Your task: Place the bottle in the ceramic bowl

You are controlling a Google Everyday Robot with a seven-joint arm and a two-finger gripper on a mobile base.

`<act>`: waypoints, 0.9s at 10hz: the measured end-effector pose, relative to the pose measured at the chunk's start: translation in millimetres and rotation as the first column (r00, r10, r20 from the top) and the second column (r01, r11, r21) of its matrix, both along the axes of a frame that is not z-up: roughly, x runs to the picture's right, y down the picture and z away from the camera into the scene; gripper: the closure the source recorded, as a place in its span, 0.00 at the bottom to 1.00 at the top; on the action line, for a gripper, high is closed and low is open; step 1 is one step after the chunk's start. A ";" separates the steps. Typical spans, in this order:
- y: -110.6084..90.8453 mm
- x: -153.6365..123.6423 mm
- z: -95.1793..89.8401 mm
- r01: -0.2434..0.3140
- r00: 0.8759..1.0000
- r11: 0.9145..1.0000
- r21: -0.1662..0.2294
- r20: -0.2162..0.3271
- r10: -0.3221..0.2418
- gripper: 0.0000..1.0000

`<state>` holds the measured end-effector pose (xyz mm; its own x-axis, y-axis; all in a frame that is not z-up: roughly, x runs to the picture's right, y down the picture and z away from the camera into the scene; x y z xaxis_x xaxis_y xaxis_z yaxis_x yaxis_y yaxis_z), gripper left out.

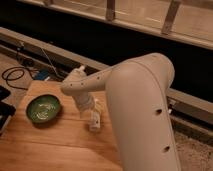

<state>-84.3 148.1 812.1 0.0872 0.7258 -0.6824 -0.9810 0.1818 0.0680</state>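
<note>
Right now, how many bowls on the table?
1. The ceramic bowl sits near the wooden table's left edge. The gripper is to its right, apart from it. The arm covers part of the table, so another could be hidden.

A wooden tabletop (55,145) fills the lower left of the frame; a dark object (4,107) sits at its left edge. Beyond it, at the upper left, lies a looped black cable (12,75) beside something blue (42,75); a pale ledge (50,47) runs diagonally across; speckled floor (195,150) shows at the lower right.
</note>
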 end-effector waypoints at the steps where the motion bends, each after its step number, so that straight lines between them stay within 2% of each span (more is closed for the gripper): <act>1: 2.1 3.0 3.9 -0.006 1.000 1.000 -0.006 0.000 0.006 0.35; 5: 13.5 4.7 14.7 0.019 1.000 0.999 -0.037 -0.012 -0.019 0.35; 9: 42.6 9.3 38.6 0.020 1.000 0.992 -0.127 -0.013 -0.022 0.35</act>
